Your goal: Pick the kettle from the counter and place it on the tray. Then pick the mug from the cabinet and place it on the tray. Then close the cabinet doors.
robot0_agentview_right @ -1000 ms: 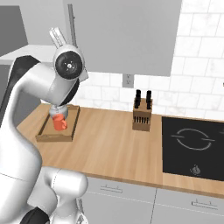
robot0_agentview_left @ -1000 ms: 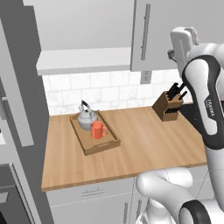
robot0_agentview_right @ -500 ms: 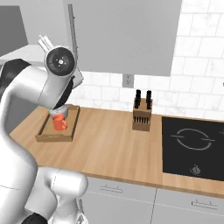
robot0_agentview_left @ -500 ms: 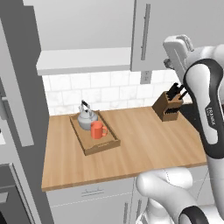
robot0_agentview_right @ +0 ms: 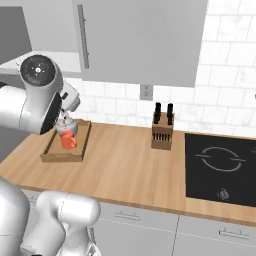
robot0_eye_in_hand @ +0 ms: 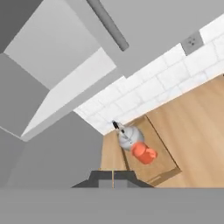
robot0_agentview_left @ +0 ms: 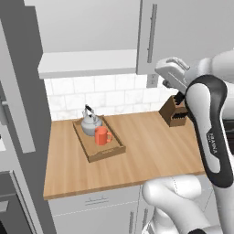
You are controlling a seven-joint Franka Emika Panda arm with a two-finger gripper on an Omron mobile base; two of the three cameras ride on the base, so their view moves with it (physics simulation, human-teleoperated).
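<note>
The silver-grey kettle and the orange-red mug both stand in the wooden tray on the counter. They appear again from the hand as kettle, mug and tray. My gripper hangs shut and empty high above the counter, just below the closed right cabinet door, right of the tray. Its fingertips are pressed together. The left cabinet door is swung open, baring the cabinet's pale shelf.
A knife block stands against the tiled wall behind my arm, block. A black cooktop lies at the counter's right end. My own arm hides part of the tray in the right base view. Grey drawers run under the counter.
The hand has come down and to the left, from beside the right door to below its lower edge. The gripper stayed shut. Kettle, mug and tray have not moved.
</note>
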